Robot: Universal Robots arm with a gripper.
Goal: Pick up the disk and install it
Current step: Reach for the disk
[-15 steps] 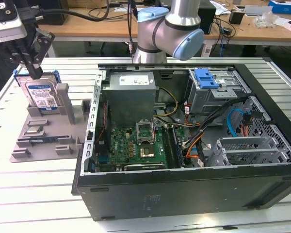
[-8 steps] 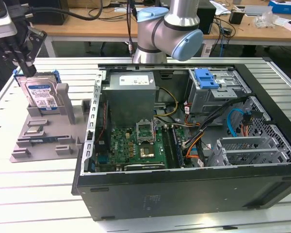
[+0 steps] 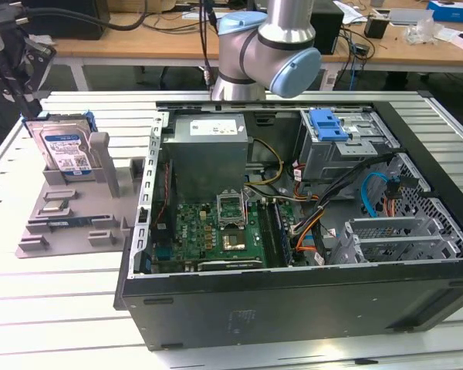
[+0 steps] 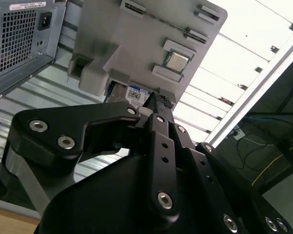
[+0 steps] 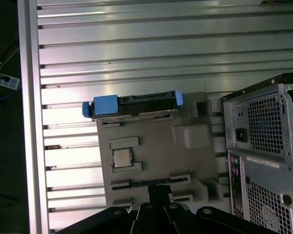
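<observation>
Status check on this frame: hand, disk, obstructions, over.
Hand shut, empty. Disk upright in grey tray, beside open computer case, not installed. Nothing seen between hand and disk.

Cluttered wooden desks (image 3: 401, 46) behind slatted table (image 3: 54, 308)

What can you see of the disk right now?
The disk is a flat silver-grey drive with a white-and-blue label, framed by a blue plastic bracket. It stands on edge, leaning back, in the grey holder on the table, at the exterior view's left of the open computer case. Only the holder touches it.
</observation>
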